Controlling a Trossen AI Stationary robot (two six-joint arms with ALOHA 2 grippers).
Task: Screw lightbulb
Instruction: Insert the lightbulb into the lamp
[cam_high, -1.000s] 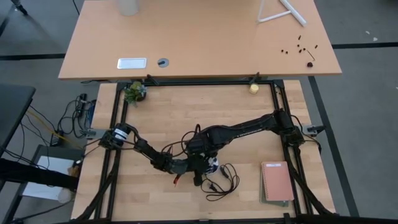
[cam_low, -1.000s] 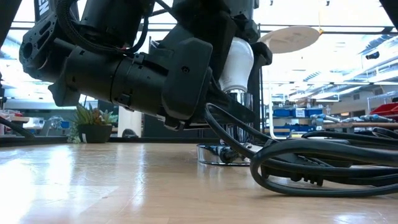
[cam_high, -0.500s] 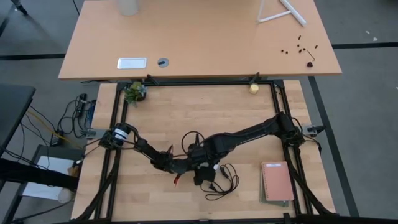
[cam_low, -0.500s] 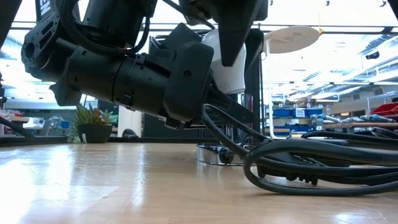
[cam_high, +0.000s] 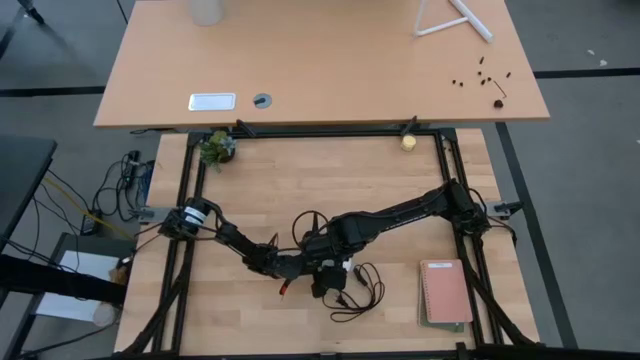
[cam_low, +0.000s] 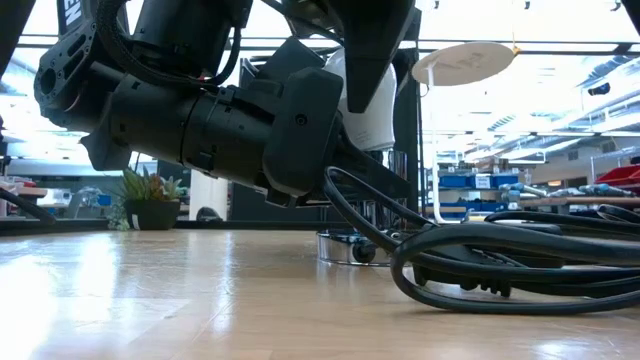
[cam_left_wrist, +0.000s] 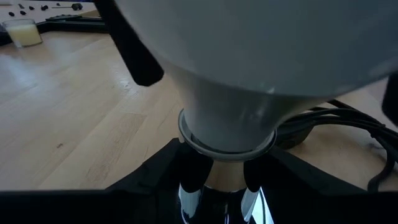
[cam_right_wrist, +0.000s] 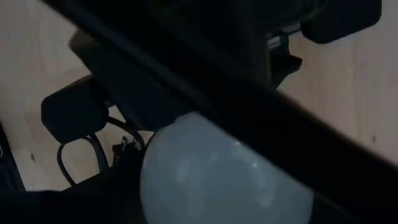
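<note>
The right gripper (cam_low: 365, 50) is clasping the lightbulb (cam_low: 362, 105) directly above the socket (cam_low: 350, 247), which the left gripper (cam_left_wrist: 217, 186) is seemingly clamping; tilting risks cross-threading.

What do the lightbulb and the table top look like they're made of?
The lightbulb: matte white globe, frosted glass or plastic, can't tell which; its base mirrors light, so likely metal. The table top: pale wood, showing grain lines and plank seams.

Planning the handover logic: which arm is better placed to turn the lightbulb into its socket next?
The right. Its claw comes down over the top of the lightbulb, upright over the socket. The left claw sits low at the screw base, steadying rather than turning.
</note>
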